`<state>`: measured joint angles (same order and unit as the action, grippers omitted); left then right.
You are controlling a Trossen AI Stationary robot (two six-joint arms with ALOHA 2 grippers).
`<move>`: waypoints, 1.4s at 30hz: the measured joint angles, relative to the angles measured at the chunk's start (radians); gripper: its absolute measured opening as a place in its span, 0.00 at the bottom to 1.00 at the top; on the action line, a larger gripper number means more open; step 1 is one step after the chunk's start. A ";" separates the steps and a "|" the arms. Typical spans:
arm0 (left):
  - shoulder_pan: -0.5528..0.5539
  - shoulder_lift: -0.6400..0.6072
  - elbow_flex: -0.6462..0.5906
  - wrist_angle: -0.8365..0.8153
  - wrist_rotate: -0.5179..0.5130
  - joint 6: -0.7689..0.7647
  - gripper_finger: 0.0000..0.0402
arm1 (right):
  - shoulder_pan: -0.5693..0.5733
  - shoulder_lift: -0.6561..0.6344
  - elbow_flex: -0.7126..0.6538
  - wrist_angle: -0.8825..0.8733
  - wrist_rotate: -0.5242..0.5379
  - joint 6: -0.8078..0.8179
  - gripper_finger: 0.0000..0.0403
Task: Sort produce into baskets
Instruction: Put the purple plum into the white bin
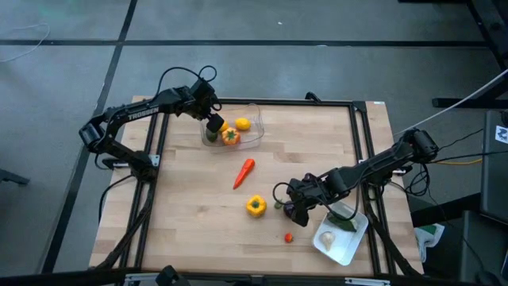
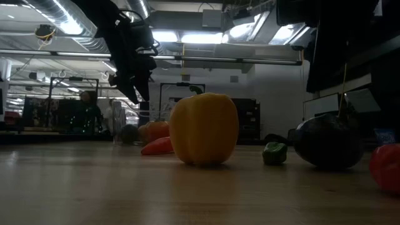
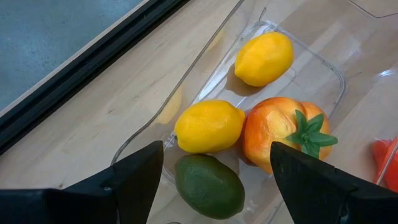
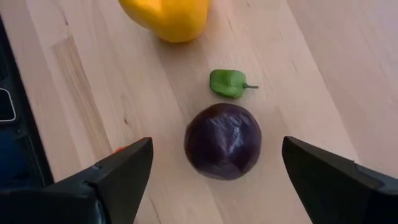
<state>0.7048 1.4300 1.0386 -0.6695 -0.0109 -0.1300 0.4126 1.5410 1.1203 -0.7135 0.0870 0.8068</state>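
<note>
My left gripper (image 1: 213, 125) is open and empty above the clear tub (image 1: 255, 137) at the table's far side. Under its fingers in the left wrist view (image 3: 216, 149) the tub holds two yellow lemons (image 3: 264, 58) (image 3: 209, 126), an orange tomato (image 3: 283, 134) and a green fruit (image 3: 208, 185). My right gripper (image 1: 290, 211) is open, low over the table left of the white tray (image 1: 352, 245). Its fingers (image 4: 217, 144) are above the purple ball (image 4: 222, 140) without touching it. The ball rests on the table.
A small green piece (image 4: 229, 83) and the yellow pepper (image 1: 255, 206) lie just beyond the ball. The red carrot-like piece (image 1: 244, 172) lies mid-table. A small red piece (image 1: 288, 237) lies near the front edge. The tray holds white garlic (image 1: 327, 238) and a green piece (image 1: 343, 219).
</note>
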 joint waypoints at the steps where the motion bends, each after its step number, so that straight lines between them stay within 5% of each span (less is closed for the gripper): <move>1: 0.000 0.000 0.000 0.000 0.000 0.000 0.73 | 0.000 0.000 -0.007 0.010 0.000 0.000 0.88; 32: 0.000 0.000 0.000 0.000 0.000 0.000 0.73 | 0.000 0.233 -0.053 0.094 -0.028 0.053 0.87; 42: 0.000 0.000 0.000 0.000 0.000 0.000 0.73 | 0.000 0.230 -0.052 0.091 -0.030 0.055 0.70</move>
<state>0.7048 1.4300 1.0382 -0.6693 -0.0109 -0.1303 0.4126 1.7708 1.0681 -0.6220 0.0566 0.8614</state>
